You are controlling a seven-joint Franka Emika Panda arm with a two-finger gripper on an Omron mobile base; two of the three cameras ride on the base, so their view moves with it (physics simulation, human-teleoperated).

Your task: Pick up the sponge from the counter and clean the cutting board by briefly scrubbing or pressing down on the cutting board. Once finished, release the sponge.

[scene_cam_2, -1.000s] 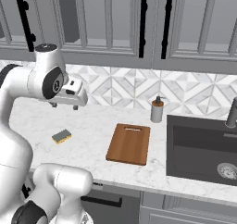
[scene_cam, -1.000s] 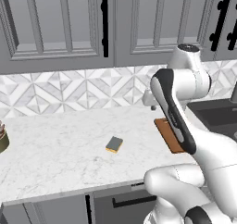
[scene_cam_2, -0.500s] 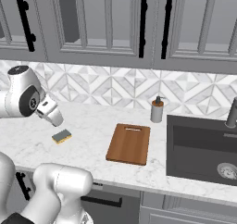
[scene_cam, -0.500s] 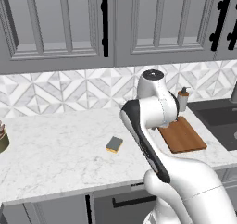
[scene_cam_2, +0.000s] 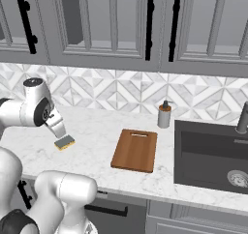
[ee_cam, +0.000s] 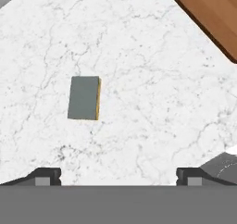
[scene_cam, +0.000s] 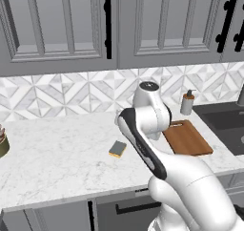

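Fingers (ee_cam: 118, 174) stand wide apart and hold nothing; in the hand view the two dark tips rise at the bottom with bare marble between them, and they hang above the counter (ee_cam: 152, 102) rather than touching it

Taking the board as the landmark and going left to right: the sponge (ee_cam: 84, 98) lies flat on the counter well to the left of the board (ee_cam: 210, 17), grey side up with a thin yellow strip showing along one long edge. It also shows from the left base view (scene_cam: 117, 149) and from the right base view (scene_cam_2: 64, 142), where the hand hangs just above and beside it. Between sponge and board is plain marble. The board itself (scene_cam_2: 135, 149) lies flat, with a soap bottle (scene_cam_2: 164, 115) behind its far right corner and the sink (scene_cam_2: 213, 153) further right

As a judgement: the sponge looks light and soft, so it should squash under a firm squeeze and not slip much against the pads. Its low, flat shape means the tips must come right down to the counter, one on each side. The short width looks the better span to close across, near the middle of the long sides, after lining the hand up over it. The board looks stiff and heavy enough to stay put under a press
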